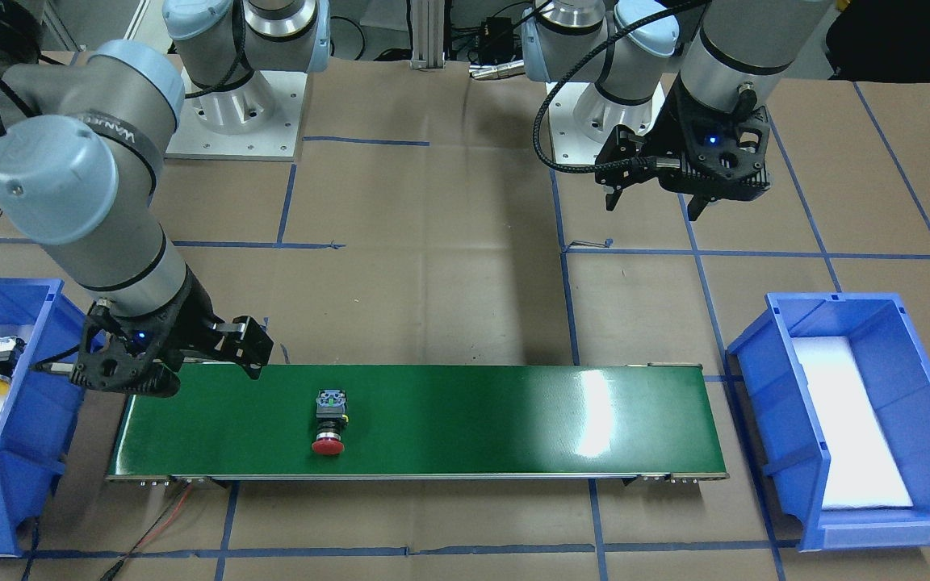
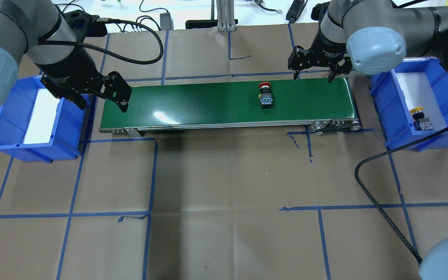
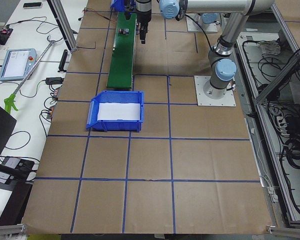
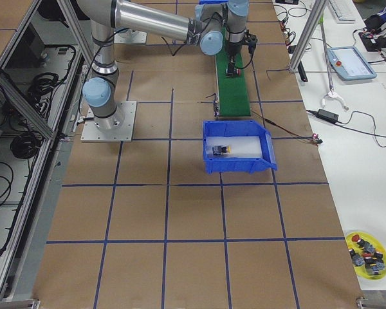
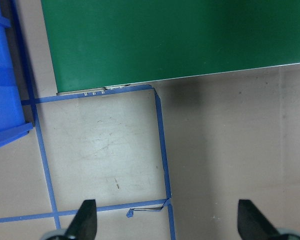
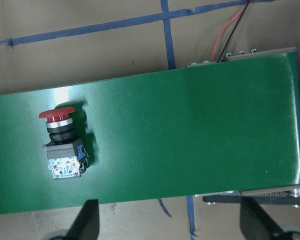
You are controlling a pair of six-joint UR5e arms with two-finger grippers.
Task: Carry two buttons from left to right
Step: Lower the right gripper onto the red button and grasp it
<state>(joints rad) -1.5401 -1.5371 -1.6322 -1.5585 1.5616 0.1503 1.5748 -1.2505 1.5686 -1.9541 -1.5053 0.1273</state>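
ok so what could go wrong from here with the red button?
1. Red button lies on its side on the belt; its round cap may roll as the open right gripper closes.
2. If carried on unpicked, it could drop in the gap before the right bin.

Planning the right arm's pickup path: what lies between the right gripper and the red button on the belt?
Only bare green belt. In the overhead view, no object sits between the right gripper and the red button.
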